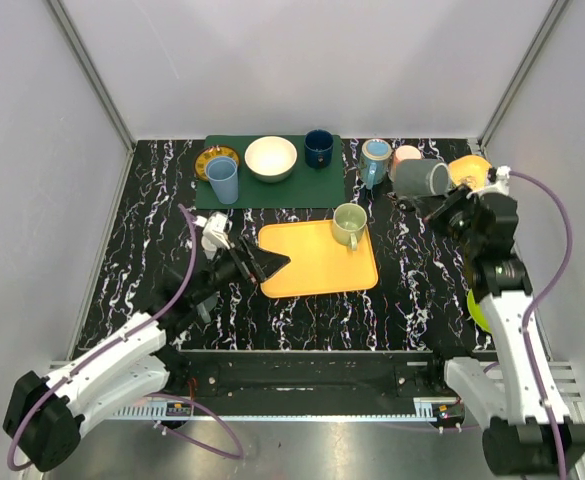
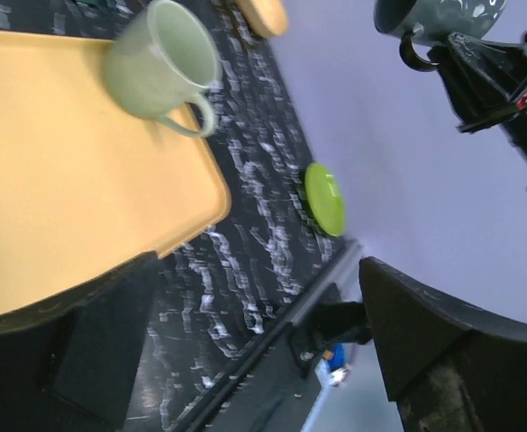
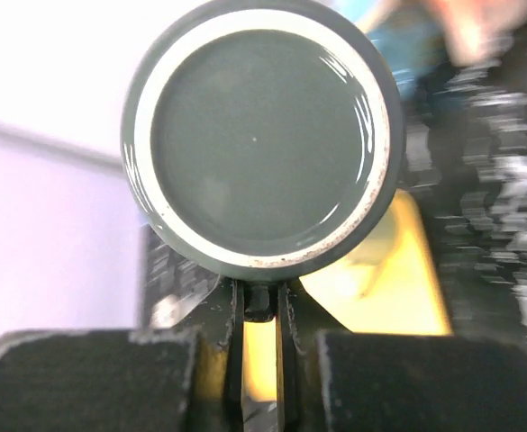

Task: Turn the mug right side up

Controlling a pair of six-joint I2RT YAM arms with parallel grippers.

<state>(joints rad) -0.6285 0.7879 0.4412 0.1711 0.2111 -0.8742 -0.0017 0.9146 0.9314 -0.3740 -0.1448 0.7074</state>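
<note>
Noted at far right, lifted off the worktop [image 1: 412, 285]: grey mug [image 1: 422, 178], lying on its side, base turned toward the wrist. Pinched by the handle in right gripper [image 3: 259, 299], pressed tight on it. Noted at orange tray's [image 1: 312, 275] left edge: left gripper [image 1: 262, 262], spread wide, holding nothing. Upright on tray's far right corner: pale green mug [image 1: 349, 222].

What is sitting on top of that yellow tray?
A pale green mug stands upright near the far right corner of the yellow tray; it looks empty. The left gripper hangs open over the tray's left edge and hides whatever lies beneath it.
</note>
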